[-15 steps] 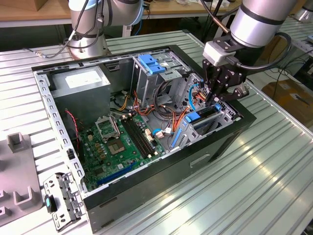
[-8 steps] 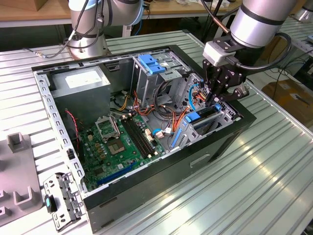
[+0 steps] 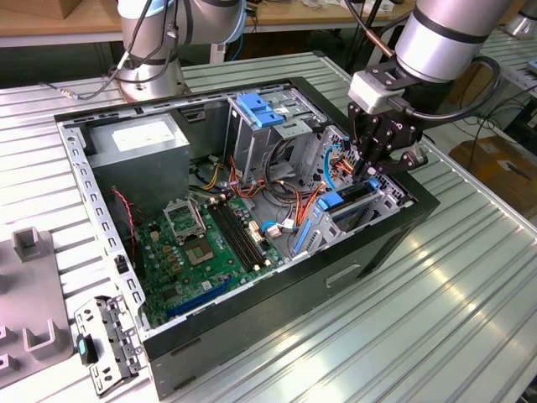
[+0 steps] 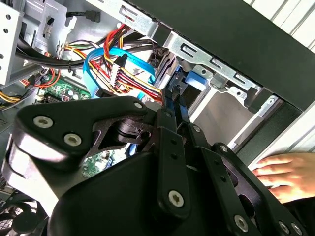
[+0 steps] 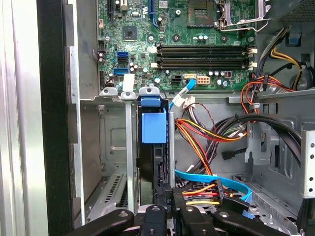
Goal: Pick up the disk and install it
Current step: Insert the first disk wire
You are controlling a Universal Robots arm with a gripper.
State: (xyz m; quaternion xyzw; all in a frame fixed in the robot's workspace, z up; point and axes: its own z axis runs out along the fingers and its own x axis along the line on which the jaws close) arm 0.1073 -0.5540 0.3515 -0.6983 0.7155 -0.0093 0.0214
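On the exterior view's left of my black gripper (image 3: 379, 159) is the green motherboard (image 3: 201, 243), and just below my fingers, closed on its edge, the dark grey disk with blue rails (image 5: 153, 147) stands in the metal bay (image 5: 110, 147), so I judge pushing straight down, without tilt, is best.

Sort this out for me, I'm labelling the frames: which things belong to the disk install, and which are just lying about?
Belongs to the job: the disk, standing in the drive bay; the gripper at its edge.
Just lying about: motherboard, power supply, cable bundle, loose bracket on the table, a person's hand.
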